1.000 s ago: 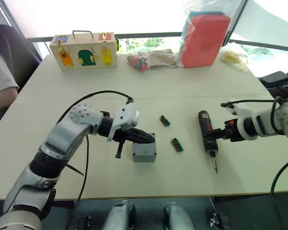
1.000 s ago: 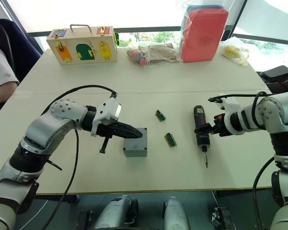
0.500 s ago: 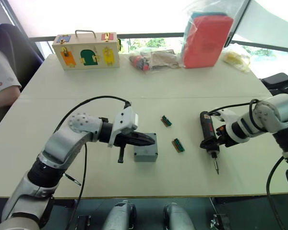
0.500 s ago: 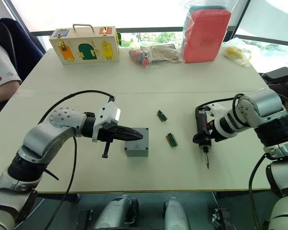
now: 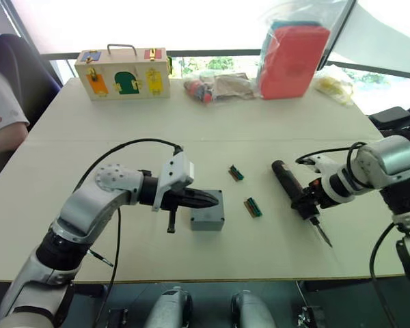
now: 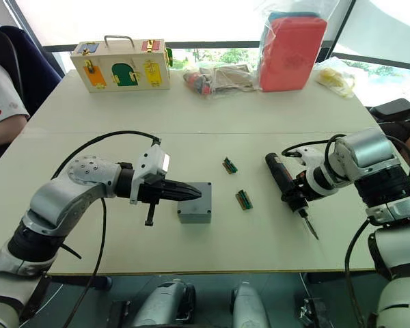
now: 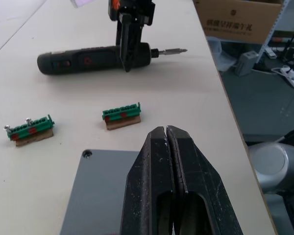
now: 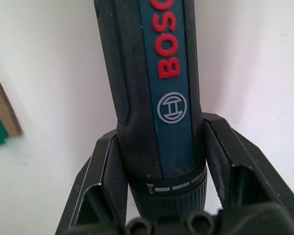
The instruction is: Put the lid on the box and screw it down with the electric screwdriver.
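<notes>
screwdriver (image 6: 285,186) pickup is the step in hand: the lid (image 7: 105,193) already sits on the box (image 6: 194,203), which stands on the bench (image 6: 191,123) about midway between the two arms. the left hand (image 6: 197,193) has its two fingers pressed together, holding nothing, and they lie over the top of the lid as if steadying it. well to the right of the box, past two small green bit holders (image 6: 244,199), the right hand (image 6: 297,199) is pinching the black screwdriver near its front end, one finger on each side of the barrel. the tool is angled, bit pointing toward the near edge of the bench and away from the box; whether it is off the surface i cannot tell. next move, as i judge it, calls for lifting the tool clear, turning it bit-down and bringing it over a corner hole of the lid, while the left hand leaves those corners free. far behind the box, a wooden case (image 6: 120,64) and a red bag (image 6: 292,42) sit out of the way.
</notes>
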`<state>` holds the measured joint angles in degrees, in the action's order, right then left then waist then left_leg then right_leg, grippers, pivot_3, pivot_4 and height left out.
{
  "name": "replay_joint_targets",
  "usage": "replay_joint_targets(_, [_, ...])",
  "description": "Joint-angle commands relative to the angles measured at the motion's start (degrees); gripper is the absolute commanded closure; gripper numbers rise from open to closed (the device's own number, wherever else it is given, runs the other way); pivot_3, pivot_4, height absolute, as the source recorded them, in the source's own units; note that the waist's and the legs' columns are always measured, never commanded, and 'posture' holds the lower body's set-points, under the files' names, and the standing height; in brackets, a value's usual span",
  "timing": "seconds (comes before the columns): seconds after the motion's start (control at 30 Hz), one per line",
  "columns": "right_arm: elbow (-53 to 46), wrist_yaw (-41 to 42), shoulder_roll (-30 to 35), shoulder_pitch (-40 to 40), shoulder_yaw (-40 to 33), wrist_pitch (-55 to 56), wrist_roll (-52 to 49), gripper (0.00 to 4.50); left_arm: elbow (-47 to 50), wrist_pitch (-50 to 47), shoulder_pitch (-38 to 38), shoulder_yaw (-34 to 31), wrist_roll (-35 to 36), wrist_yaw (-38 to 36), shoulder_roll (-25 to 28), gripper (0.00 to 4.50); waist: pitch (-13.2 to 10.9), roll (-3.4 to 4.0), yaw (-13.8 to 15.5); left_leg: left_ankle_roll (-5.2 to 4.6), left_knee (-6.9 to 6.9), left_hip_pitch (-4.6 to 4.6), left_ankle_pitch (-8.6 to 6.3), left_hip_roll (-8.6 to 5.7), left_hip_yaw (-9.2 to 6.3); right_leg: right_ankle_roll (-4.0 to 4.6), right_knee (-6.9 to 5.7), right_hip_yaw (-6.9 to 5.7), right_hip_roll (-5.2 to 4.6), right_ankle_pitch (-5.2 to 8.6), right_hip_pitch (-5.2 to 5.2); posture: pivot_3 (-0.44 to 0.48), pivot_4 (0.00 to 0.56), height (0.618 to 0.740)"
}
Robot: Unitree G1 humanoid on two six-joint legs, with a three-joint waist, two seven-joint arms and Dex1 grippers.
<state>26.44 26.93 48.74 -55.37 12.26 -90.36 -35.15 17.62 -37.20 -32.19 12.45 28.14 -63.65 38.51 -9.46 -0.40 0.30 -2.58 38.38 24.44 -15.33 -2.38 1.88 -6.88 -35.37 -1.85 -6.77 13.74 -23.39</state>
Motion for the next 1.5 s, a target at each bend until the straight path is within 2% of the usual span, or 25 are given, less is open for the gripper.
replay_joint_targets(0.03, [2.4, -7.8, -2.7, -6.4, -19.2, 5.4, 2.1, 2.72, -3.2, 0.9, -0.3, -3.2, 0.4, -1.4, 2.1, 4.50, -0.1, 0.25, 0.0, 0.12, -0.02, 0.05, 0.07, -0.01, 0.04, -0.02, -0.06, 0.02, 0.00, 0.00, -0.11, 0.000, 0.150, 0.740])
replay_joint_targets(0.1, [-10.8, -13.7, -9.5, -1.0, -35.7, 26.2, -0.1, 2.72, -6.6, 1.0, -0.5, -3.6, -0.7, -0.4, 2.0, 4.50, -0.1, 0.23, 0.1, 0.44, -0.19, 0.09, 0.26, 0.04, 0.04, -0.02, -0.04, 0.00, 0.06, 0.03, -0.20, 0.000, 0.150, 0.740])
replay_joint_targets(0.13, [-19.4, -14.7, -13.6, 2.6, -41.4, 33.1, -1.7, 2.72, -7.4, 0.0, -1.1, -4.4, 0.2, 0.6, 1.2, 4.50, -0.1, 0.24, 0.1, 0.49, -0.24, 0.10, 0.29, 0.14, 0.01, -0.03, -0.05, -0.04, 0.17, 0.03, -0.18, 0.000, 0.150, 0.740])
replay_joint_targets(0.23, [-33.9, -17.0, -22.4, 8.5, -46.9, 39.3, -5.7, 2.72, -8.1, -2.3, -2.3, -6.6, 2.6, 1.9, -0.4, 4.50, -0.2, 0.36, 0.5, 0.53, -0.37, 0.34, 0.31, 0.13, 0.02, -0.14, -0.17, 0.00, 0.19, 0.10, -0.44, 0.000, 0.150, 0.740])
replay_joint_targets(0.3, [-40.0, -17.8, -26.8, 11.1, -47.7, 39.9, -9.9, 2.72, -7.9, -3.6, -3.0, -6.9, 3.3, 1.9, -0.7, 4.50, -0.2, 0.35, 0.5, 0.54, -0.11, 0.78, 0.32, 0.09, -0.10, -0.17, -0.39, -0.05, 0.17, 0.12, -0.82, 0.000, 0.150, 0.740])
replay_joint_targets(0.37, [-46.5, -14.8, -29.5, 15.0, -44.3, 41.9, -12.2, 2.72, -7.6, -4.8, -3.6, -6.5, 3.7, 1.3, -0.4, 4.50, -0.2, 0.35, 0.2, 0.52, 0.15, 0.89, 0.32, 0.00, -0.05, -0.17, -0.57, 0.00, 0.07, 0.11, -0.89, 0.000, 0.150, 0.740])
replay_joint_targets(0.5, [-56.5, -7.2, -34.0, 24.3, -29.2, 46.2, -11.2, 2.72, -7.6, -4.6, -4.5, -2.6, 1.4, -0.8, 0.8, 4.50, -0.2, 0.40, -0.6, 0.20, 0.64, 0.81, 0.13, 0.02, -0.04, -0.17, -0.85, 0.04, 0.11, 0.11, -0.82, 0.000, 0.150, 0.740])
replay_joint_targets(0.67, [-57.0, -4.1, -36.8, 29.4, -20.8, 51.7, -7.4, 2.72, -8.4, -2.6, -4.2, 0.4, -1.4, -1.3, 0.3, 4.50, -0.2, 0.41, -0.9, 0.11, 0.63, 0.79, 0.08, 0.11, -0.10, -0.15, -0.95, 0.09, 0.26, 0.13, -0.89, 0.000, 0.150, 0.740])
replay_joint_targets(0.7, [-56.5, -3.7, -37.0, 30.1, -19.2, 53.3, -5.9, 2.72, -8.6, -1.9, -3.9, 0.9, -2.1, -1.0, 0.0, 4.50, -0.2, 0.40, -0.7, 0.38, 0.64, 0.83, 0.24, 0.10, -0.11, -0.15, -0.95, 0.07, 0.26, 0.13, -0.88, 0.000, 0.150, 0.740])
replay_joint_targets(0.8, [-55.3, -2.7, -37.0, 31.7, -16.8, 56.3, -3.7, 2.72, -9.1, -0.5, -2.8, 2.7, -4.6, -0.4, -0.8, 4.50, -0.2, 0.40, -0.7, 0.29, 0.70, 0.89, 0.18, -0.02, -0.08, -0.16, -0.85, 0.08, 0.15, 0.12, -0.81, 0.000, 0.150, 0.740])
replay_joint_targets(1.17, [-52.6, -0.2, -35.2, 34.7, -12.4, 61.1, 2.3, 2.72, -11.4, 5.2, 1.5, 6.0, -9.9, -0.6, -1.6, 4.50, -0.2, 0.39, -0.9, 0.33, 0.73, 0.83, 0.21, 0.01, -0.10, -0.16, -0.84, 0.07, 0.15, 0.13, -0.83, 0.000, 0.150, 0.740])
replay_joint_targets(1.5, [-49.2, 1.9, -34.0, 37.7, -9.6, 65.6, 7.4, 2.72, -9.6, 3.3, 1.3, 5.3, -9.3, -0.6, -1.1, 4.50, -0.1, 0.37, -0.9, 0.32, 0.73, 0.73, 0.20, 0.01, -0.10, -0.16, -0.83, 0.07, 0.15, 0.13, -0.71, 0.000, 0.150, 0.740])
